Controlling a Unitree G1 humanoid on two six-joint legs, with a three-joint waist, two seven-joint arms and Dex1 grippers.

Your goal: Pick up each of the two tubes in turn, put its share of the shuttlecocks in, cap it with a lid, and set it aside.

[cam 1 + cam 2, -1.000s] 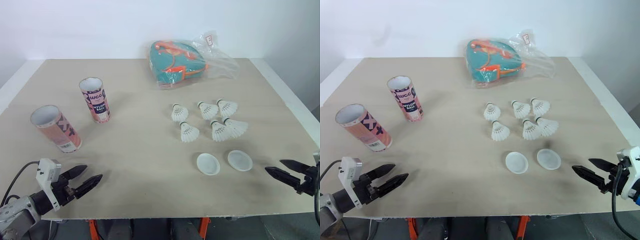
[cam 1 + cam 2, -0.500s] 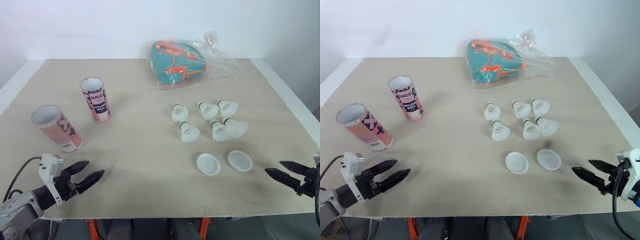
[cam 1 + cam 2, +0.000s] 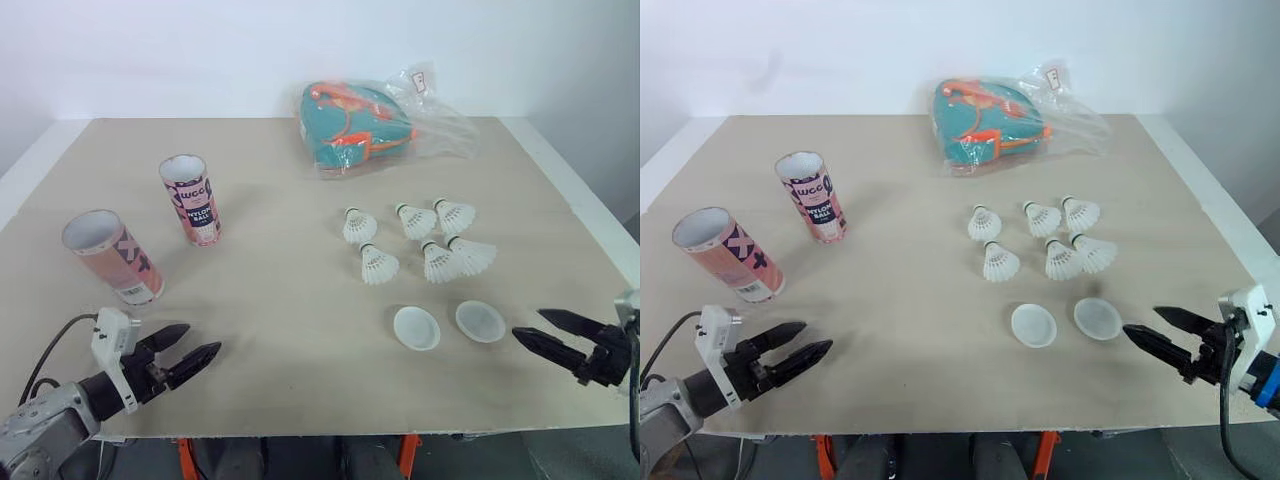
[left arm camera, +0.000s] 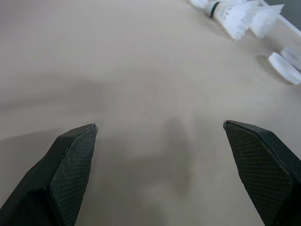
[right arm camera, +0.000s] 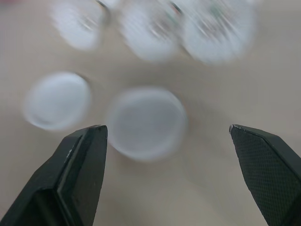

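Left eye view: nothing is in hand yet, so the step is the opening one, taking up the first tube. The left gripper (image 3: pixel 204 338) hovers at lower left, fingers spread and empty. At lower right the right gripper (image 3: pixel 526 323) is likewise spread and empty, just beside the lids (image 3: pixel 480 321). Both tubes stand open-mouthed at left: the nearer tube (image 3: pixel 112 257) just above the left gripper, the farther tube (image 3: pixel 192 200) beyond it. Six shuttlecocks (image 3: pixel 437 262) cluster right of centre on the counter (image 3: pixel 280 300). Next, likely, the left fingers must straddle the nearer tube's wall squarely, lest it tip.
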